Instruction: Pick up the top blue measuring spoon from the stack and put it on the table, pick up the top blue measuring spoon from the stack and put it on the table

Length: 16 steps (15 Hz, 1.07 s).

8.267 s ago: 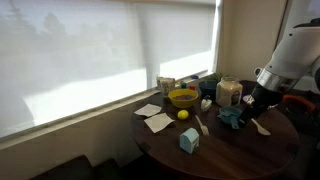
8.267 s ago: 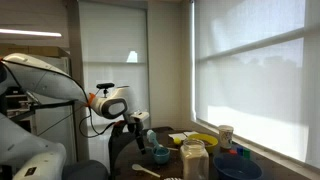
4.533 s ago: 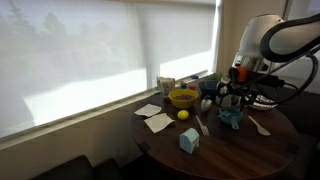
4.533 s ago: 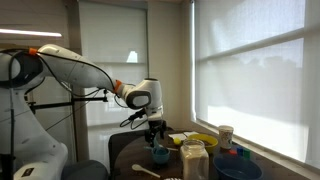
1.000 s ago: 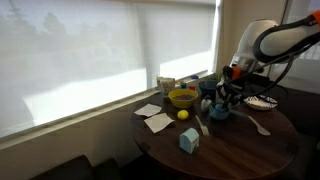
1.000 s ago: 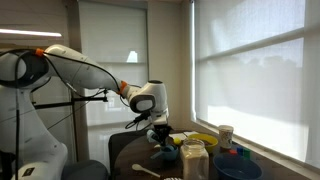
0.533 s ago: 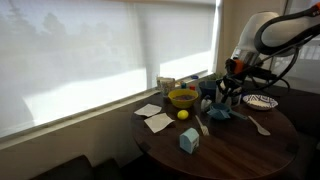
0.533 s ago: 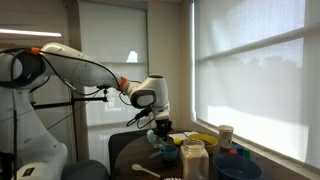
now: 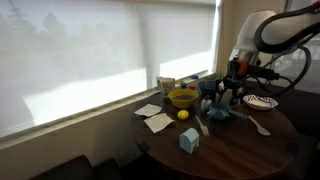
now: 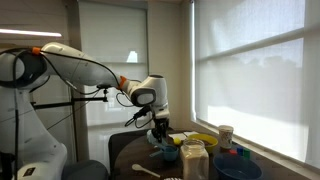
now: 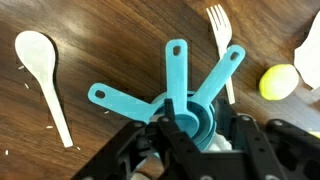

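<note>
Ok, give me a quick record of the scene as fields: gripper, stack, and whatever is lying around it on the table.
gripper: low over the stack's bowls, a finger on each side; partly open
stack: teal measuring cups, bowls nested, three handles fanned out, resting on the table
white spoon: flat on the table, apart from the stack
white fork: close beside one outer handle; contact unclear
lemon: beyond the fork, at the frame edge
table: dark brown wood

no readable text, labels or numbers anywhere
</note>
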Available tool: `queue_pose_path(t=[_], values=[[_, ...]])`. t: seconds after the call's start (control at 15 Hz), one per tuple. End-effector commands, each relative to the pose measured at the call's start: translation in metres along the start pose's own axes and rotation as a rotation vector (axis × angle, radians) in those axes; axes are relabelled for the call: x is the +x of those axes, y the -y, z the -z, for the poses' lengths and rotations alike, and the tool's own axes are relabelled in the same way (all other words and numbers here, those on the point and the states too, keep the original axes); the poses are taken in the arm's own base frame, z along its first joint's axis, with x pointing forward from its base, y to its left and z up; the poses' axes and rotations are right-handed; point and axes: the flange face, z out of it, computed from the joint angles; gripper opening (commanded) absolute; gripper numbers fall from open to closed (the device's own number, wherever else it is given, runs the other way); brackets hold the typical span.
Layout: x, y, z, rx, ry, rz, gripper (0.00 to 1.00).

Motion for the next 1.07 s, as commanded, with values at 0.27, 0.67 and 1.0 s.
queue_pose_path(t=[0.27,0.67,1.0], values=[[-0.028,0.008,-0.011,-0.080,0.039,0.216,1.00],[-0.032,0.005,-0.026,-0.130,0.019,0.322,1.00],[-0.036,0.008,-0.033,-0.163,-0.007,0.365,1.00]])
